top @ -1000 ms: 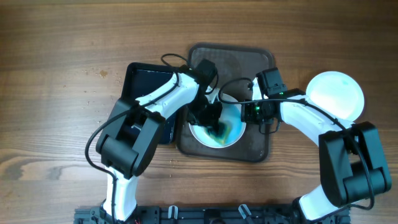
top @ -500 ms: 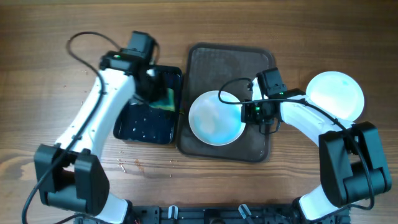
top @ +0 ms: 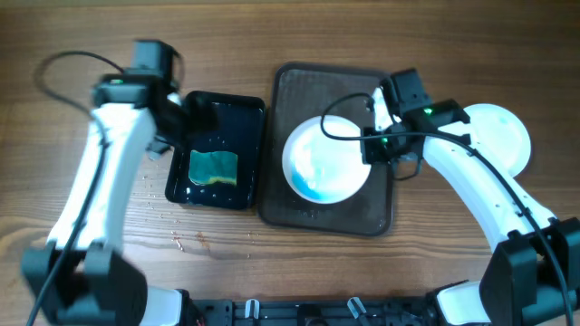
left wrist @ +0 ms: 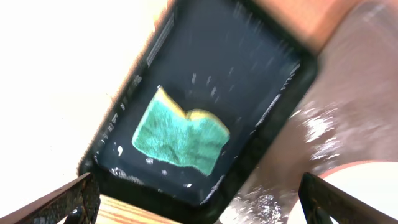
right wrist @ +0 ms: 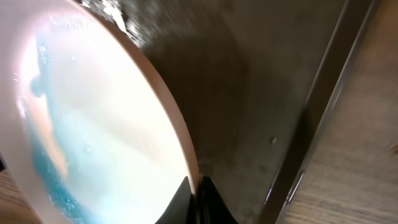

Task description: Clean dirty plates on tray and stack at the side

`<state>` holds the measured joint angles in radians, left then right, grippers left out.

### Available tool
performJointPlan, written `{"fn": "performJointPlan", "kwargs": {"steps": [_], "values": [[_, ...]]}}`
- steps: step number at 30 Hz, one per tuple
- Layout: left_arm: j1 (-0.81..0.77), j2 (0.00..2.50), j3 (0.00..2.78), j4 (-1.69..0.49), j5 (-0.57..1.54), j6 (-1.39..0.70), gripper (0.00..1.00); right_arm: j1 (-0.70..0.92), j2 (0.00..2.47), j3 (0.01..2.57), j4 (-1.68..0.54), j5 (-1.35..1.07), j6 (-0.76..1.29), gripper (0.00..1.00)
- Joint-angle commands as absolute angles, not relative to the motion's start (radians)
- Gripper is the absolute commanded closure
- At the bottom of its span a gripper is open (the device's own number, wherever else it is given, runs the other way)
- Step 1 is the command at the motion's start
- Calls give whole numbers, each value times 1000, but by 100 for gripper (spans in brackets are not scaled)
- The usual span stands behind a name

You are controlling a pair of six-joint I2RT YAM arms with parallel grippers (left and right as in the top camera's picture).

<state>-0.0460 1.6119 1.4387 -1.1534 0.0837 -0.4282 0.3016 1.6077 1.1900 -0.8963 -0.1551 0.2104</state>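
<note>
Judged a robotics test bench, not a household kitchen. Evidenced by left arm [top: 95,177] and right arm [top: 480,186], both cabled, rising from a black rail [top: 299,313] at the wood-grain worktop [top: 453,36] edge. Staged with brown tray [top: 308,91], black basin [top: 243,127] with sponge [top: 213,168], white plate [top: 326,163], second plate [top: 512,136].

blue-smeared white plate [top: 326,158] is sitting with its rim pinched between the jaws of the right gripper [top: 370,149]; brown tray [top: 299,86] is lying just beneath them; clean plate [top: 503,136] is resting to the right of them
</note>
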Motion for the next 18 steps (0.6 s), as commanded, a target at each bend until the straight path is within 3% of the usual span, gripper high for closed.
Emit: {"fn": "performJointPlan", "kwargs": {"steps": [1,8,12,14,18], "values": [[44,1481,1506,-1176,153,-419,0,414,1608,1317,-896,-47,186,96],[112,1317,1506,-1198,167,-427,0,611,1775,1427,-704,-6,294,96],[112,1275,1506,-1234,167,-426,0,768,1832,1428,-531,380,267,96],[112,1279,1506,-1239,167,-427,0,858,1821,1428,-432,546,84,96],[112,1279,1505,-1239,167,-427,0,953,1798,1428,-329,788,-59,96]]}}
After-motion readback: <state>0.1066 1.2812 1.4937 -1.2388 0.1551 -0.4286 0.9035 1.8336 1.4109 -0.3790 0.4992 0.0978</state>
